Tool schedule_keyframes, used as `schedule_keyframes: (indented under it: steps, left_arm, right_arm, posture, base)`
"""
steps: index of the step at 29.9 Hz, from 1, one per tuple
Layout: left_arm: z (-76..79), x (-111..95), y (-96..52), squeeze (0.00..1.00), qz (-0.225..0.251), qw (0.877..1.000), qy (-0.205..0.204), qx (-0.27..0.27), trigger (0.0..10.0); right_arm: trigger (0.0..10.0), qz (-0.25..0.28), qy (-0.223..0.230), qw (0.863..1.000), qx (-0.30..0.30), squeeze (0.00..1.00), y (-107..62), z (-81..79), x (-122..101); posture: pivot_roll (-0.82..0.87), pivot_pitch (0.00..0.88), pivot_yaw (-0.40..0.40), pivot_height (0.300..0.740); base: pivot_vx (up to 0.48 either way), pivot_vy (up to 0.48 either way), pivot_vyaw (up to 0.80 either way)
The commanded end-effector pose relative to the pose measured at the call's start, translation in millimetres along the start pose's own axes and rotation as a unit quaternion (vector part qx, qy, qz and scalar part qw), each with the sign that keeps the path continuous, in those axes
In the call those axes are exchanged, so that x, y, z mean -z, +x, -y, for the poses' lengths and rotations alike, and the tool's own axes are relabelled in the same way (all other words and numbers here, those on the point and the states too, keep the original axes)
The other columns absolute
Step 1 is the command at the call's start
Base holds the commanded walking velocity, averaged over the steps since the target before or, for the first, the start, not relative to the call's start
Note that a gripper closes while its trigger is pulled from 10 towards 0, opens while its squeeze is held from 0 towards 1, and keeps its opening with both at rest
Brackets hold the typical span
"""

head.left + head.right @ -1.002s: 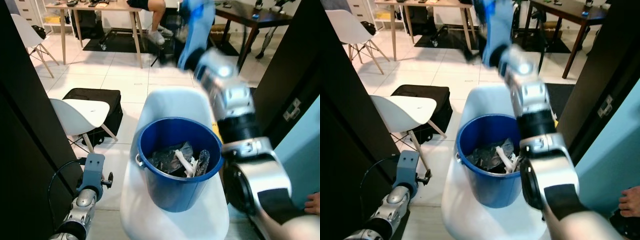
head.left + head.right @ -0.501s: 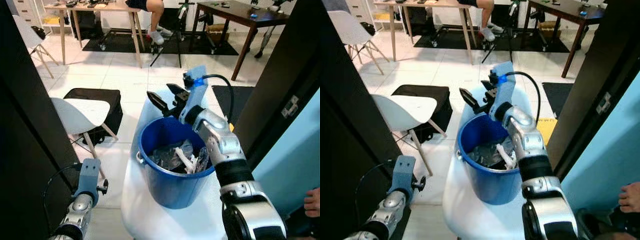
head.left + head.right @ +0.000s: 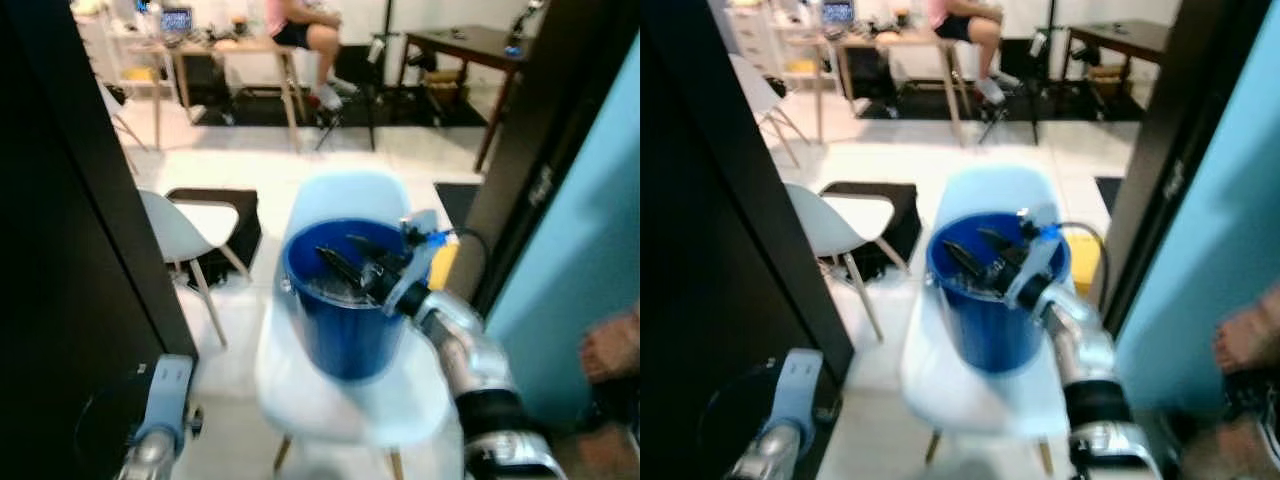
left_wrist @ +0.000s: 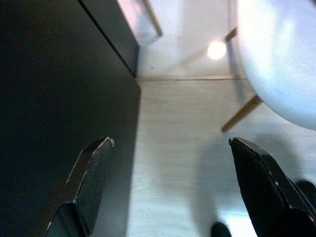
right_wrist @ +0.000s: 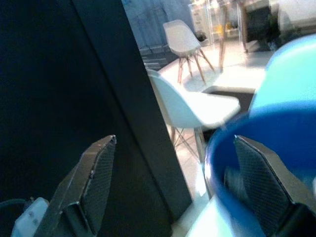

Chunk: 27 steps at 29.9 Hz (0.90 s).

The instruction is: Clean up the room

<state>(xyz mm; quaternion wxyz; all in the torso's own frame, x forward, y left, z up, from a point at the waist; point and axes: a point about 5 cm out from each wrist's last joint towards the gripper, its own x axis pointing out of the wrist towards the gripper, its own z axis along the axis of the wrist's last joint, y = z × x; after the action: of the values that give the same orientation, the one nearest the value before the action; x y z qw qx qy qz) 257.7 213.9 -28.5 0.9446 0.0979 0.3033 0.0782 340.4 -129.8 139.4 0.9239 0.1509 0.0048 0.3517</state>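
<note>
Right tool [image 3: 352, 268] poised over the mouth of the blue bucket [image 3: 345, 335], fingers spread wide, nothing pinched. Bucket sitting on a white chair [image 3: 340, 400], not a bench, with dark crumpled rubbish [image 3: 975, 270] inside. Left tool [image 4: 170, 185] hanging low beside a dark panel [image 3: 95, 200], fingers wide apart too, pointed at bare floor and one chair leg.

Biggest risk from here, at a guess: a nudge on the bucket rim. Curved, smooth seat underneath, thin wooden legs, so any sideways push from those fingers likely to slide or tip the lot onto the tiles. Views blurred as well, so judging clearance over the rim looks tricky.

Pale glossy tiled floor [image 3: 250, 160], second white chair [image 3: 185, 225] on the left with a black bag [image 3: 215, 215] just beside it. Farther back, a wooden table [image 3: 225, 50] with a seated person [image 3: 300, 20], darker table [image 3: 470, 40] on the right. Teal wall [image 3: 580, 200] close at the right.
</note>
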Motion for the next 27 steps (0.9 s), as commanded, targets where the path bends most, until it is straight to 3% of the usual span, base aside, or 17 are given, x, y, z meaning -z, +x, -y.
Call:
schedule_keyframes:
  steps: [1,9,14,17,20,21,22,23,24,25,26,27]
  left_arm:
    - [-4.8,15.1,-3.6,0.00,-0.028,1.000,0.012,-0.004,10.0]
    - [-2.9,29.7,-7.9,0.00,-0.056,0.998,0.027,0.001,10.0]
    - [1.5,42.4,-12.5,0.00,-0.081,0.996,0.046,0.013,10.0]
    - [5.4,52.6,-16.7,0.00,-0.100,0.993,0.057,0.023,10.0]
    - [6.7,70.6,-24.4,0.00,-0.137,0.988,0.067,0.028,10.0]
    - [6.7,70.6,-24.4,0.00,-0.137,0.988,0.067,0.028,10.0]
    - [7.9,82.7,-30.3,0.00,-0.161,0.983,0.080,0.035,10.0]
    - [8.4,88.5,-33.4,0.00,-0.172,0.980,0.094,0.041,10.0]
    - [8.4,88.5,-33.4,0.00,-0.172,0.980,0.094,0.041,10.0]
    - [10.9,100.4,-40.2,0.00,-0.189,0.970,0.137,0.064,10.0]
    - [12.8,106.1,-43.9,0.00,-0.195,0.962,0.170,0.083,10.0]
    - [12.8,106.1,-43.9,0.00,-0.195,0.962,0.170,0.083,10.0]
  right_arm:
    - [10.0,-0.024,0.003,0.999,0.021,0.00,-1.1,2.2,17.4]
    - [10.0,-0.106,0.027,0.985,0.135,0.00,-29.5,28.0,65.5]
    - [10.0,-0.159,0.068,0.959,0.226,0.00,-62.7,43.5,97.7]
    - [10.0,-0.212,0.070,0.930,0.292,0.00,-89.0,50.1,119.3]
    - [10.0,-0.262,0.110,0.876,0.390,0.00,-131.8,53.7,147.1]
    - [10.0,-0.262,0.110,0.876,0.390,0.00,-131.8,53.7,147.1]
    - [10.0,-0.289,0.125,0.839,0.445,0.00,-156.8,52.9,160.6]
    - [10.0,-0.294,0.136,0.827,0.460,0.00,-165.3,51.3,165.7]
    - [10.0,-0.294,0.136,0.827,0.460,0.00,-165.3,51.3,165.7]
    - [10.0,-0.309,0.156,0.805,0.482,0.00,-180.0,45.8,176.3]
    - [10.0,-0.323,0.163,0.797,0.484,0.00,-186.9,40.9,183.1]
    - [10.0,-0.323,0.163,0.797,0.484,0.00,-186.9,40.9,183.1]
  posture:
    - [-0.02,0.000,-0.015,0.740]
    - [-0.01,0.000,-0.018,0.740]
    - [-0.02,0.000,-0.019,0.740]
    - [-0.01,0.000,-0.022,0.740]
    - [-0.02,0.000,-0.022,0.740]
    - [-0.02,0.000,-0.022,0.740]
    - [-0.02,0.000,-0.022,0.740]
    - [-0.02,0.000,-0.021,0.740]
    - [-0.02,0.000,-0.021,0.740]
    - [-0.03,0.000,-0.019,0.740]
    - [-0.03,0.000,-0.017,0.740]
    - [-0.03,0.000,-0.017,0.740]
  base:
    - [-0.375,0.000,0.00]
    - [-0.375,0.000,0.00]
    - [-0.373,0.000,0.00]
    - [-0.212,0.000,-0.79]
    - [0.000,0.000,-0.78]
    - [0.000,0.000,-0.78]
    - [0.000,0.000,-0.78]
    - [0.000,0.000,-0.78]
    - [0.000,0.000,-0.78]
    - [0.000,0.000,-0.78]
    - [0.000,0.000,-0.78]
    - [0.000,0.000,-0.78]
